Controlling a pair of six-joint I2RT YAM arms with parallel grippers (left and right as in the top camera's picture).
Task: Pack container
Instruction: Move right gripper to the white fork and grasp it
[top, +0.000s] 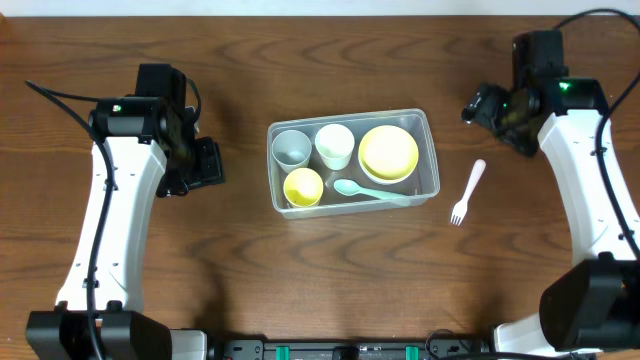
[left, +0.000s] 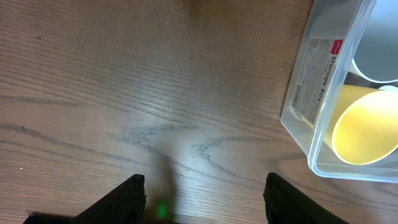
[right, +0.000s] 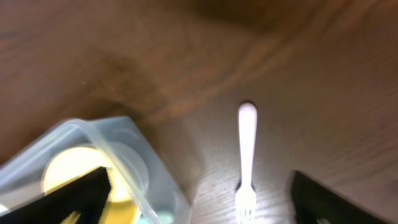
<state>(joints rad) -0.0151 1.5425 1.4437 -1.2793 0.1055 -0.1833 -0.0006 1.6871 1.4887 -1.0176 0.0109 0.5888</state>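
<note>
Container (left: 348, 172) label (left: 315, 78) seen only from left wrist. Left jaws part open, right jaws spread wide, empty.

Your left arm (top: 105, 220), at the left of the overhead frame, and right arm (top: 585, 170), at the right, have white link shells and black joint housings. A green light (top: 117, 104) shows on each upper housing. Thin black cables (top: 60, 95) trail off both. The left claw (left: 205, 199) and right claw (right: 202, 199) have matte black fingers.
</note>
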